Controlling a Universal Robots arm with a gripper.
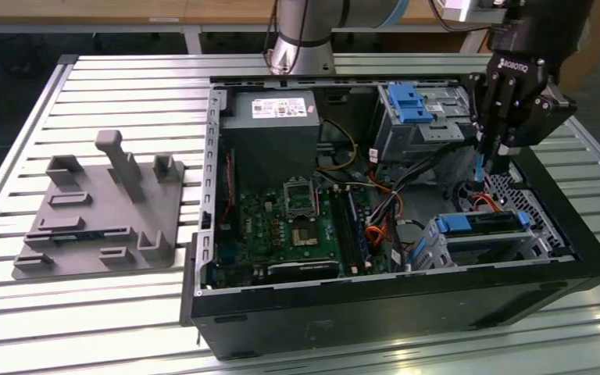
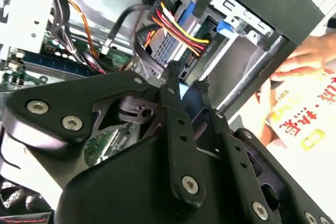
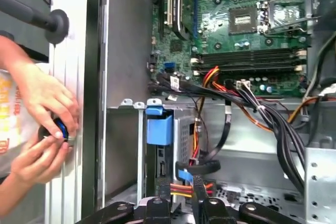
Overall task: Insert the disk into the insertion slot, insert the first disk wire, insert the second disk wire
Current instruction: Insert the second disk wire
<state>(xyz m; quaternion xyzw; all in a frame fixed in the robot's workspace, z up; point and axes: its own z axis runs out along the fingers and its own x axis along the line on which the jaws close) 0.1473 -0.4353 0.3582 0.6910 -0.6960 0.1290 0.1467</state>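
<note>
Gripper (image 1: 490, 162) hangs low inside the case, fingers drawn narrow and, by the look of both wrist views, pinching the blue plug of the wire (image 3: 184, 174) right at its tips. Just ahead of those tips sits the back of the disk (image 3: 159, 125), already in the slot (image 1: 484, 251), its blue carrier tab standing at the mouth of the cage. So the disk is home and the wire is the business in hand. Whether the plug has met its socket, I can't tell.

Crowding the tips is the power bundle (image 3: 181, 187), red and yellow strands running to the same end of the disk, and a black cable (image 3: 202, 166) curls just beside the plug. That's the danger. A plug tilted in the grip could miss the socket and jam on its edge, or a finger could hook the bundle and drag it. It's a small plug to hold, so a slip under push looks possible.

Farther beyond lies the board (image 3: 247, 24). Well off to the gripper's side, outside the case wall (image 3: 123, 51), a person's hands (image 3: 47, 100) work at something small. If they reach in, that's a collision risk.
</note>
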